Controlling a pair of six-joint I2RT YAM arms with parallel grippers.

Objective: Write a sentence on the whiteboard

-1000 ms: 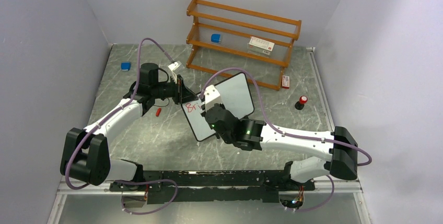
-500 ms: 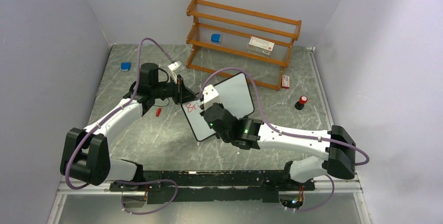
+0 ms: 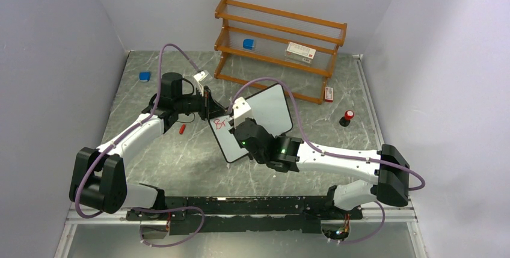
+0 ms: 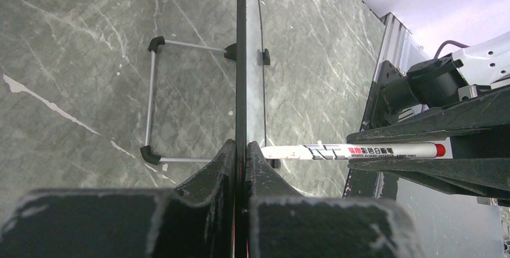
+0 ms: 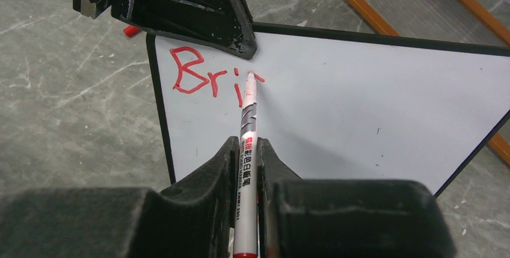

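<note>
Marker (image 5: 248,119) tip meets the whiteboard (image 5: 373,101) just right of the red lettering (image 5: 192,71) — my right end effector (image 5: 245,148) is clenched on the barrel, blank board stretching rightward ahead. Left end effector (image 4: 240,150) pinches the board's upper-left edge, holding it tilted over the desk (image 3: 180,162). Wooden shelf (image 3: 279,35) stands behind — no obstacle, I judge.

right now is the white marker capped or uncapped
Uncapped: the white red-ink marker shows a bare tip against the small black-framed whiteboard, beside red letters.
</note>
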